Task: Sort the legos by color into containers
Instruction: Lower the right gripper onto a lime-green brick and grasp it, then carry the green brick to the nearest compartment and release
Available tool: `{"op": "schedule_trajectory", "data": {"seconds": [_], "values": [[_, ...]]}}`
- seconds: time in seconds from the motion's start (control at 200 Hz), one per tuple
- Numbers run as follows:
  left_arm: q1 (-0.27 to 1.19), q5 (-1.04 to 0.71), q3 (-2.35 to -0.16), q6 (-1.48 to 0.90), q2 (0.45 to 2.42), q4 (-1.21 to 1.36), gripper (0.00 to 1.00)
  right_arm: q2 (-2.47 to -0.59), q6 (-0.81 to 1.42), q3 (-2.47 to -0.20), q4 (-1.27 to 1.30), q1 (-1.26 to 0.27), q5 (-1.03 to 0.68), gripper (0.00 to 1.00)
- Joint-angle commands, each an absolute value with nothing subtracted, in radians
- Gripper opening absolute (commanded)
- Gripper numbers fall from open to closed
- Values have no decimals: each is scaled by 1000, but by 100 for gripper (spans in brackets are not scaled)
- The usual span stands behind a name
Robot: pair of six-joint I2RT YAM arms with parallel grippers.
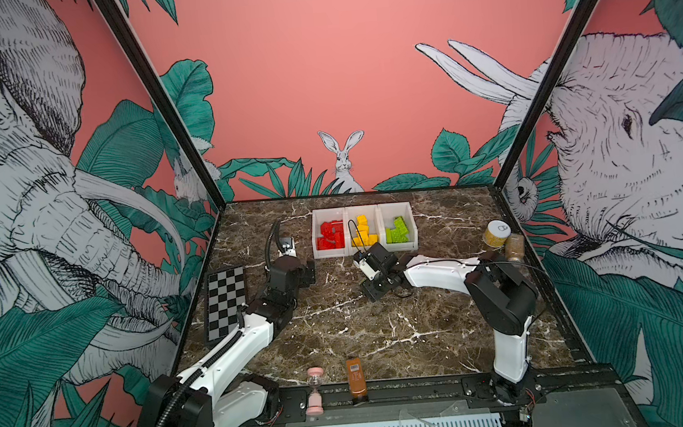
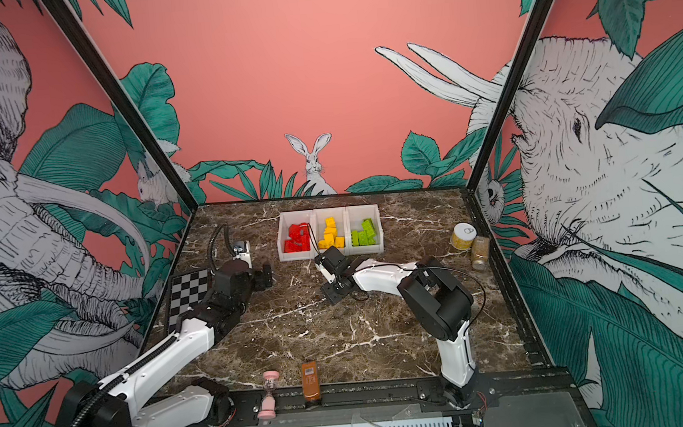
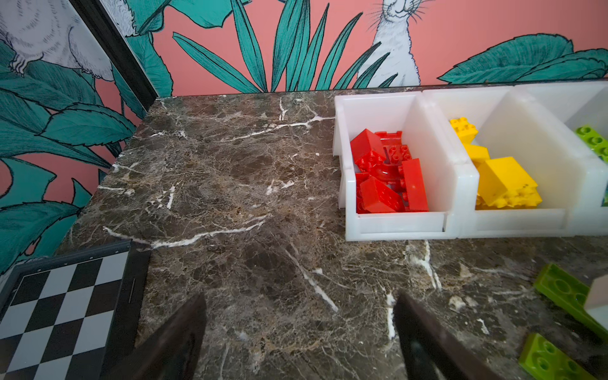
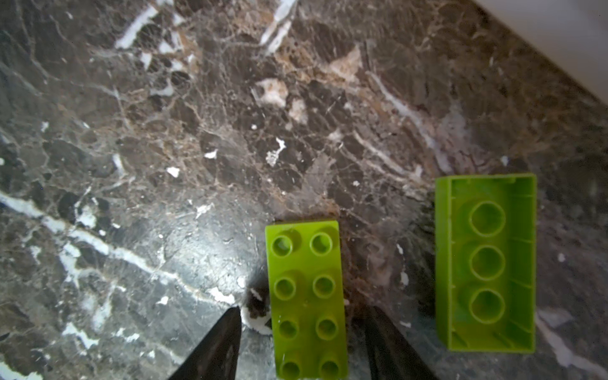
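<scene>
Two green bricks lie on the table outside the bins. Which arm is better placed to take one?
Right: the right tool straddles the studs-up green brick, jaws open beside it. The left tool hangs over bare table.

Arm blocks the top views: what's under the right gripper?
Right wrist view: studs-up green brick on the marble between the right gripper's open jaws; hollow-side-up green brick beside it. Both top views: the arm covers them.

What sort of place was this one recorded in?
Likely a staged robot test booth, not a home: a marble-look table walled by printed jungle murals, two robot arms mounted on its front rail, and sorting bins of bricks.
</scene>
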State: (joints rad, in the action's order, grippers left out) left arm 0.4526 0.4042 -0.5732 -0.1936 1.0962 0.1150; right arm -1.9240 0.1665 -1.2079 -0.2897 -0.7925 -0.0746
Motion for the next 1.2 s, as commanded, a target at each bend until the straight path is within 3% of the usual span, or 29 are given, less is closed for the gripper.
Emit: {"op": "schedule_trajectory", "data": {"seconds": [0.0,0.5,0.865,1.195], "values": [[446,418,-558,-188,1073,126,90,-1950,154,-1226,-294,-793,-57,52],[446,439,-560,-192,1075,122,91,-1844,168,-1164,-243,-773,-26,32],[446,440,-559,-190,1063,117,91,-1700,140,-1128,-204,-618,-54,28],[446,443,-558,-185,1066,121,91,-1742,78,-1214,-125,-442,-96,28]]}}
